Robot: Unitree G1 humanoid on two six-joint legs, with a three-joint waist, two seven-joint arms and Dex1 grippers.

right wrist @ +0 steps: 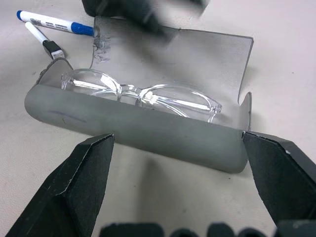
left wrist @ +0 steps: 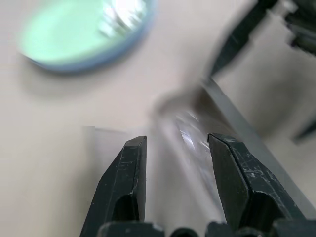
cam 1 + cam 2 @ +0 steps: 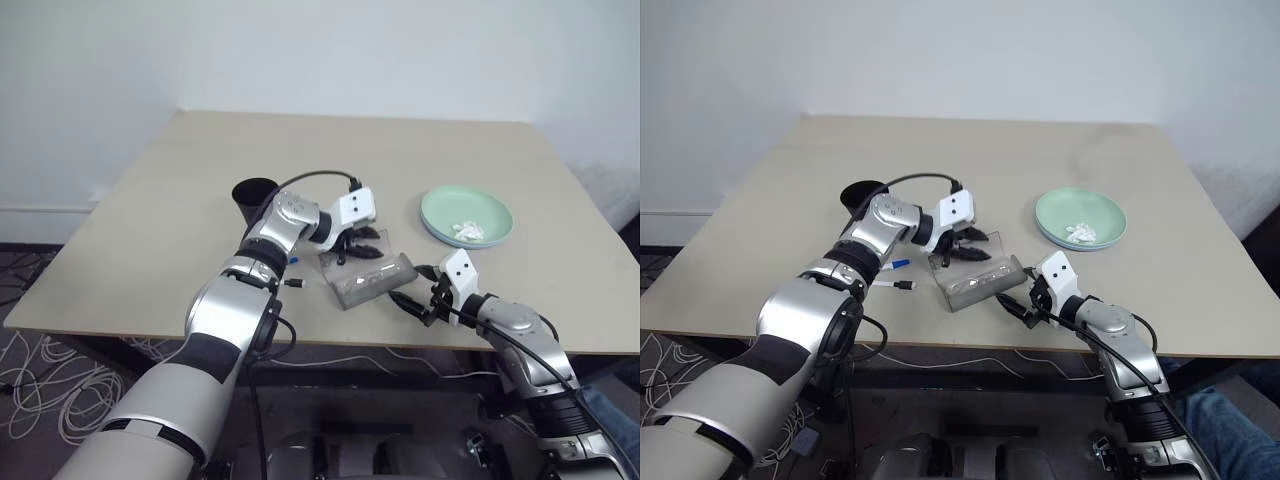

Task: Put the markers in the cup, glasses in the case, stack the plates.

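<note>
Grey, stiff-shelled case (image 1: 143, 129) lies open on the counter (image 3: 150, 220), directly ahead of the right fingers (image 1: 94, 168), which stand wide apart spanning part of its length; likely light, apt to slide if pushed. Lid thin and springy: press its free edge to shut it. Clear glasses (image 1: 140, 94) sit inside the case; fragile, slippery, best left untouched. Left fingers (image 2: 131, 182) hover parted above the lid, holding nothing. Two markers (image 1: 52, 22) lie beyond the case's far end; light, smooth, prone to roll, so grip mid-barrel.
</note>
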